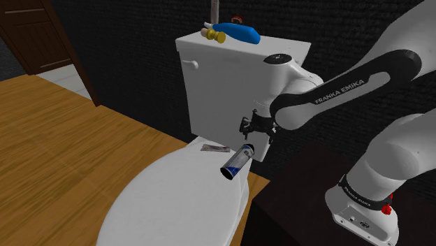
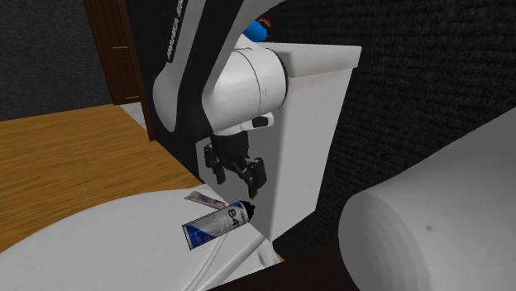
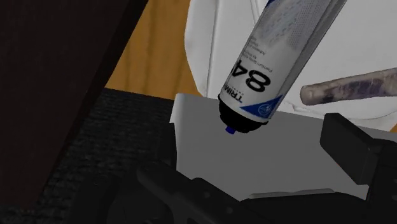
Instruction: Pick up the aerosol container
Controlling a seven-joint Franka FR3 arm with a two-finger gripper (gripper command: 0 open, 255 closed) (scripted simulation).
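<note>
Aerosol can (image 2: 217, 223) lies on its side on the closed white toilet lid (image 1: 175, 203), near the tank (image 1: 223, 84) and close to the lid's edge on the stand's side. Its dark nozzle end points toward the tank and its blue-rimmed base points away. A small flat tube (image 1: 214, 149) lies just beside it on the lid, apart from the can. Gripper (image 2: 240, 174) hangs just above the nozzle end with the fingers spread and nothing between them, so no contact yet. In the wrist view the can (image 3: 280, 51) sits ahead of the fingertips, not inside the gap. Handling guess: a rigid thin-walled cylinder, light, with a smooth printed skin, so likely slippery and free to roll on the curved lid. Best hold is probably across the body at mid-length, with the fingers square to the long axis. The tapered nozzle shoulder would let the pads slide off. Moderate squeeze should do. Risks are a finger nudging the can off-centre so it rolls off the lid edge, or a finger catching the tube.
</note>
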